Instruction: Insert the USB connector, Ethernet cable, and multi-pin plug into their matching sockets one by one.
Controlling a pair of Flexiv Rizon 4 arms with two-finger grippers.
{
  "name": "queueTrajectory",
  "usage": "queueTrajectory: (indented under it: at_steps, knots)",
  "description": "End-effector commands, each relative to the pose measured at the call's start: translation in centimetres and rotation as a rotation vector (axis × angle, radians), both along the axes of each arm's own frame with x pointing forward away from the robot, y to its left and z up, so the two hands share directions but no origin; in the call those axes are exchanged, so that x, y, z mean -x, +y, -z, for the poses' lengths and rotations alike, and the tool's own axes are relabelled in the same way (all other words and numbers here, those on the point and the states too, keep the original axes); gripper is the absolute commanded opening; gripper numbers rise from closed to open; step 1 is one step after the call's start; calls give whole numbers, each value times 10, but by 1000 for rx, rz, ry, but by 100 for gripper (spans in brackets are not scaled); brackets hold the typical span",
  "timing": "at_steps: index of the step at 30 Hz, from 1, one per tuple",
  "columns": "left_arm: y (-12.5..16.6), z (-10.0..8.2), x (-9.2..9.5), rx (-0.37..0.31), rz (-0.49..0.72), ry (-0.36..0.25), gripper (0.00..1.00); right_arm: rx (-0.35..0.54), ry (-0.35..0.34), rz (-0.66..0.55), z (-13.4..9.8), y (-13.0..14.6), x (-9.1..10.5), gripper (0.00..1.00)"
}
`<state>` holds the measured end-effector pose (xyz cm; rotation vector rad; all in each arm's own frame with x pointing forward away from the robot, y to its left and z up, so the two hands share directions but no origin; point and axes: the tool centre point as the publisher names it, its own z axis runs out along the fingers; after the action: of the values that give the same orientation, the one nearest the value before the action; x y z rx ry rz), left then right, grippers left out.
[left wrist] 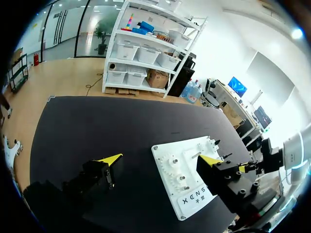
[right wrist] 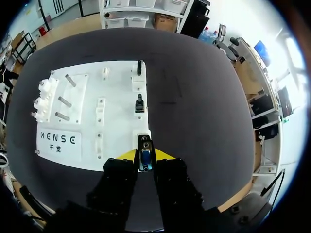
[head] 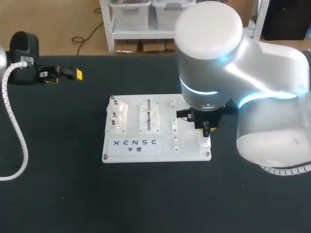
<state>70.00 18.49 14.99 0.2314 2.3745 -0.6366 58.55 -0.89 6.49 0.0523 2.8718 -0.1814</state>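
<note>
Pinching a black, blue-faced plug [right wrist: 144, 148] at the nearest corner of the glossy white socket board [right wrist: 116, 97], the right claw [right wrist: 145, 160] faces two dark connectors [right wrist: 139, 103] lined up ahead, while the left claw [left wrist: 161, 158] gapes wide above the matte black counter [right wrist: 194, 97].

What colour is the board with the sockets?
White board, clearest in the right wrist view.

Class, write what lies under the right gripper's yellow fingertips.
A black plug with a blue centre, gripped by the right gripper at the edge of the white plastic board. Whatever lies beneath the plug is covered.
</note>
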Motion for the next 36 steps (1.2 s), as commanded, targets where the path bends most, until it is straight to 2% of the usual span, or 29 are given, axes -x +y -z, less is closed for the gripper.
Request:
queueTrajectory:
  at_steps: [1,11,19,26,28,29,30,36]
  knots:
    - [0,0,0,0,0,0,100,-4,23,2,24,3,-6,0]
    - [0,0,0,0,0,0,100,-35,107,21,53,-2,-10,0]
    - [0,0,0,0,0,0,100,-42,168,43,72,-10,-4,0]
    - [0,0,0,0,0,0,100,-49,173,36,69,-5,-7,2]
    - [0,0,0,0,0,0,100,-53,153,25,62,-4,-10,44]
    - [0,0,0,0,0,0,100,-51,143,23,58,-3,-12,91]
    - [0,0,0,0,0,0,100,-58,133,20,54,-3,-14,100]
    - [0,0,0,0,0,0,100,-78,64,35,29,-3,-33,100]
